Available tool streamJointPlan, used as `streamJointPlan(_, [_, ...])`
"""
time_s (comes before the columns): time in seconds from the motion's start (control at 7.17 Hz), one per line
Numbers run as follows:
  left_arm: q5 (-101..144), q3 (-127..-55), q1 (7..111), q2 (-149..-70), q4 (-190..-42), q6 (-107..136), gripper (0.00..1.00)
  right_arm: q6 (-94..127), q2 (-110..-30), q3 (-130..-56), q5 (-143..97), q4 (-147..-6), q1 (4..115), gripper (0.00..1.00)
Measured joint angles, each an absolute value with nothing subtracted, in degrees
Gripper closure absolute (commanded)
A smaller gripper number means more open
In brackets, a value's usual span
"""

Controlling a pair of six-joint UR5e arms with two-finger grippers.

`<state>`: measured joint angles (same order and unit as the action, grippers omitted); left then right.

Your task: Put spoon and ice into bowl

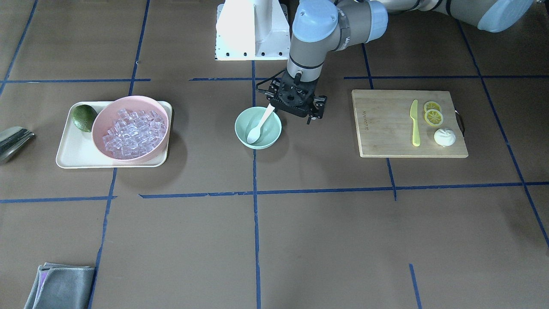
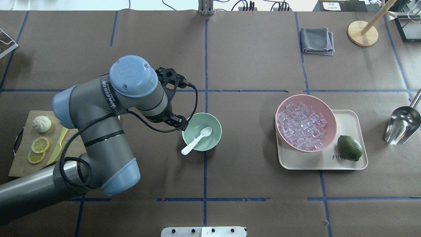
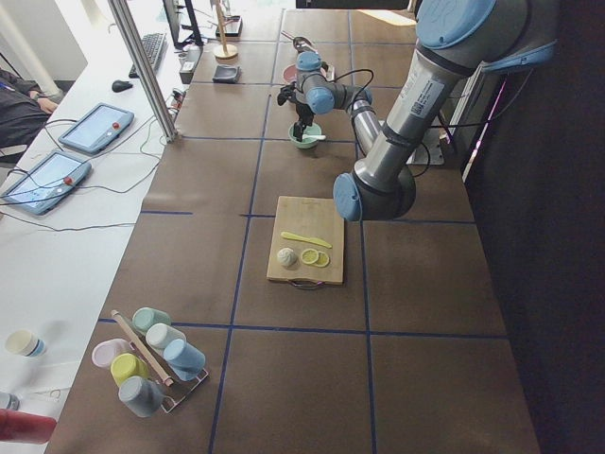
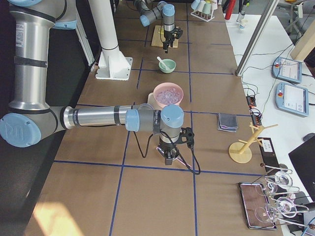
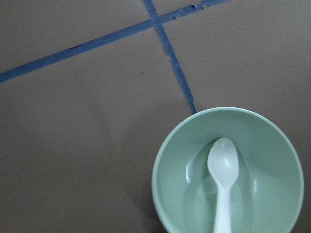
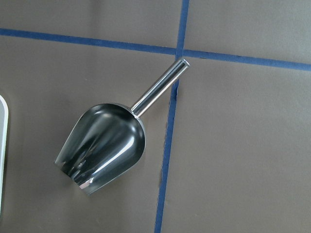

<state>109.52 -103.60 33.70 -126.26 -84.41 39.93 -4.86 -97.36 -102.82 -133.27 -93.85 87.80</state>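
The white spoon [image 1: 257, 128] lies in the mint-green bowl [image 1: 273, 132] at the table's middle, scoop down and handle leaning over the rim on the robot's side. It also shows in the overhead view [image 2: 197, 140] and the left wrist view [image 5: 222, 165]. My left gripper [image 1: 296, 105] hovers just beside the bowl [image 2: 198, 123], clear of the spoon and open. The ice [image 2: 302, 126] fills the pink bowl [image 2: 330, 113]. My right gripper [image 4: 169, 158] shows only in the right side view; it is open. A metal scoop [image 6: 104, 145] lies below it.
The pink bowl and an avocado [image 2: 349, 148] sit on a cream tray [image 2: 348, 121]. The scoop [image 2: 401, 125] lies beyond the tray. A wooden board [image 1: 386, 124] holds a yellow-green knife [image 1: 414, 124], lemon slices and a bun. A grey cloth [image 2: 317, 40] lies far off.
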Motion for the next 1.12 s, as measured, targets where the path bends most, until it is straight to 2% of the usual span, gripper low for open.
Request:
streamJointPlan(0.42, [119.6, -108.5, 47.9, -115.4, -82.6, 29.8, 0.0, -4.7, -96.4, -103.4, -134.6, -91.4, 86.9, 0.0])
streamJointPlan(0.84, [127.7, -108.4, 65.3, -102.9, -82.8, 18.0, 0.0, -4.5, -95.5, -105.8, -135.0, -91.3, 84.3, 0.0])
streamJointPlan(1.12, [128.8, -107.2, 73.0, -91.3, -86.3, 14.2, 0.0, -3.5, -93.3, -107.7, -134.7, -91.3, 81.1, 0.0])
